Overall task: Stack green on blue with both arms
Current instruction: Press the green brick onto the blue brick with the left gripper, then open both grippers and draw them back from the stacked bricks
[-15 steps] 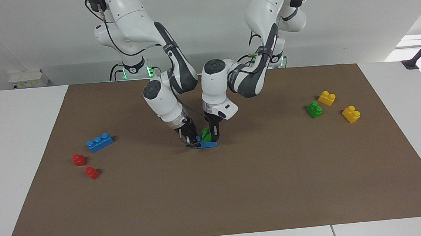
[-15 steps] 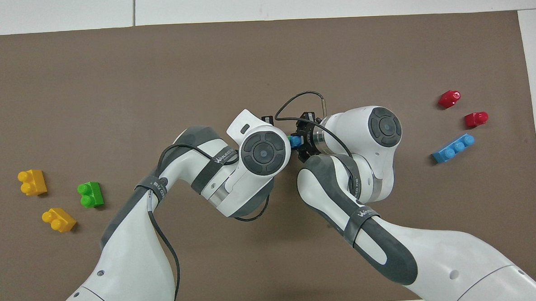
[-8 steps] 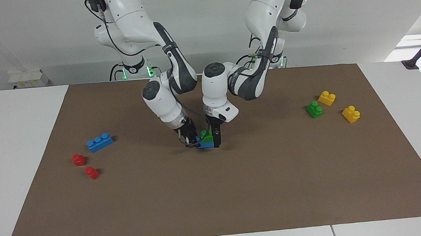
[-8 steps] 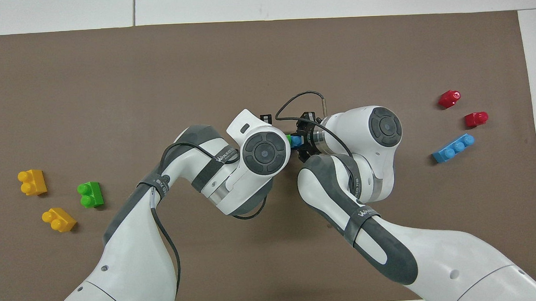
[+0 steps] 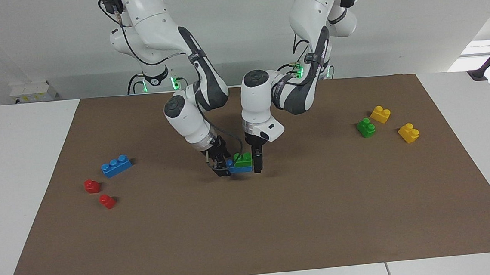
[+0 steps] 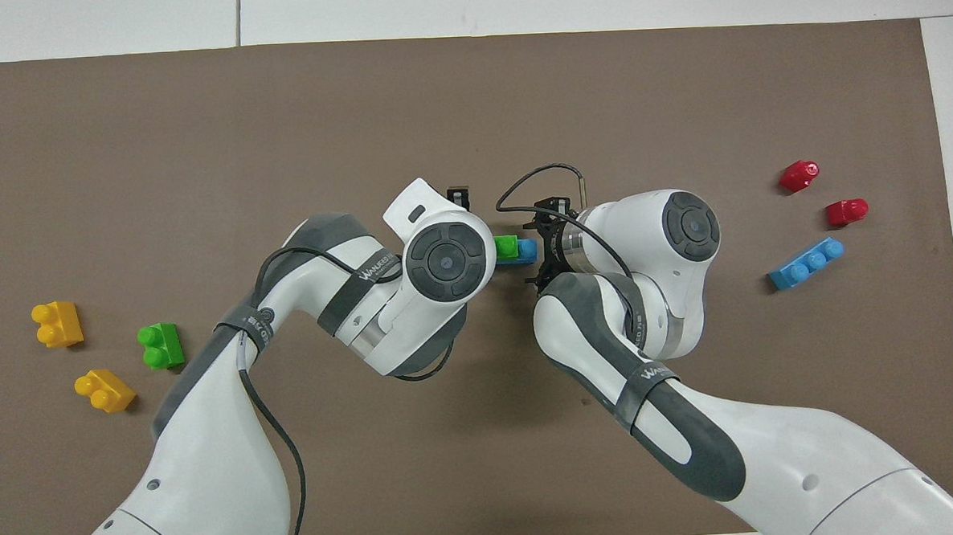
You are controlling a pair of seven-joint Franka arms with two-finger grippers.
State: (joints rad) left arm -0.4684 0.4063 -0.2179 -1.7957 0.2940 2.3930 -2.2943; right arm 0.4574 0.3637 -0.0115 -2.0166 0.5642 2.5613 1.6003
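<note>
A green brick [image 5: 243,159] sits on a blue brick [image 5: 235,169] at the middle of the brown mat [image 5: 276,221]. Both show in the overhead view, green [image 6: 505,246] and blue [image 6: 526,251]. My right gripper [image 5: 223,167] is opening around the end of the blue brick toward the right arm and is letting go of it at or just above the mat. My left gripper [image 5: 257,162] is open, just beside the green brick's other end and off it. In the overhead view the left wrist hides that gripper.
A second blue brick [image 5: 116,165] and two red bricks [image 5: 92,185] [image 5: 107,201] lie toward the right arm's end. A second green brick [image 5: 365,127] and two yellow bricks [image 5: 380,114] [image 5: 408,133] lie toward the left arm's end.
The green brick went down flat onto the blue one. My left gripper let go of it and moved off toward the left arm's end. My right gripper began to let go of the blue one.
</note>
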